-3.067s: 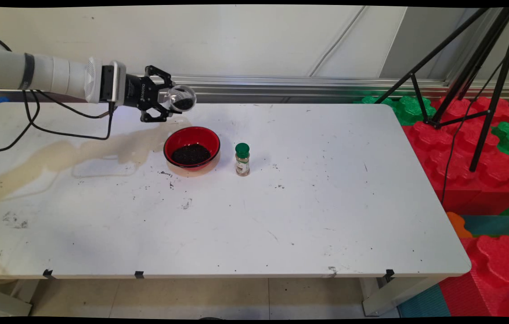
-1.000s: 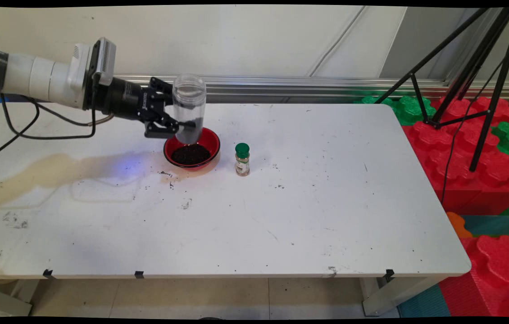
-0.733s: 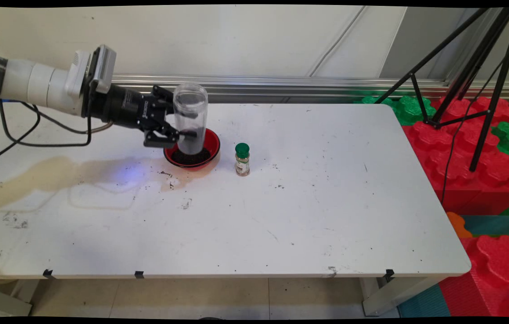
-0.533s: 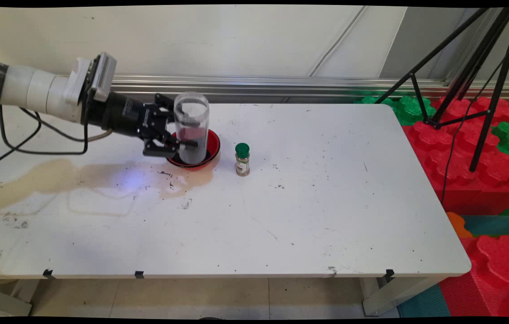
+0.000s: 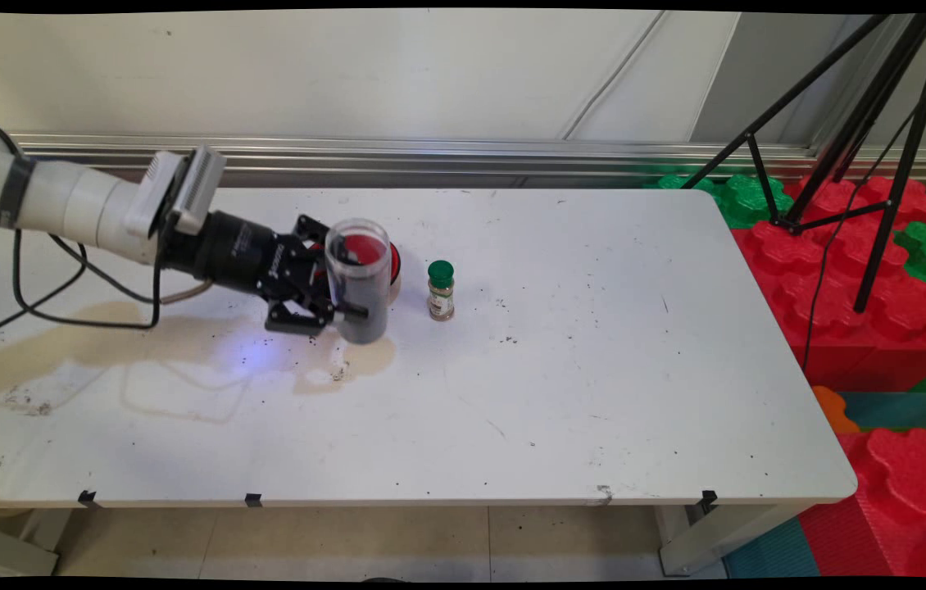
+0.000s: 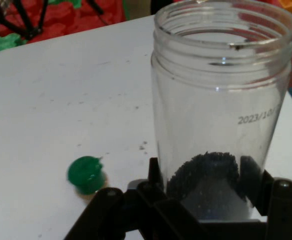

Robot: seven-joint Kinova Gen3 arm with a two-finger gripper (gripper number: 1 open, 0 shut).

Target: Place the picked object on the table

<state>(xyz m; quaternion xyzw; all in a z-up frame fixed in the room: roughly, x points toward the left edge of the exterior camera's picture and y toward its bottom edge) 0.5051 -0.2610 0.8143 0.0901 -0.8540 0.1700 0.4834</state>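
The black two-finger end effector (image 5: 332, 307) is clamped on a clear plastic jar (image 5: 358, 279), gripping it low on its body, just above the base. Holding it near the bottom leaves the threaded, lidless mouth free at the top. The jar stands upright with its mouth up, so the small heap of dark granules that sits at its bottom stays put; in the hand view that dark material (image 6: 208, 172) lies low in the jar between the two fingers, and most of the jar is empty. A printed date shows on its wall.

In the main view the jar's base is well above the white counter (image 5: 561, 360), not touching it. It is on the near side of a red round bowl (image 5: 381, 250), which the jar and the end effector largely hide, so the bowl's contents cannot be seen here. The arm comes in from the left, nearly level, so the hold is a side grasp rather than one from above, which suits a tall jar.

A small glass spice bottle with a green cap (image 5: 441, 290) stands upright just to the right of the jar and bowl, apart from both; in the hand view only its green cap (image 6: 87, 174) shows, to the left of the jar. Dark crumbs are scattered on the counter near the bowl, and the arm's pale brown shadow runs across the counter's left part.
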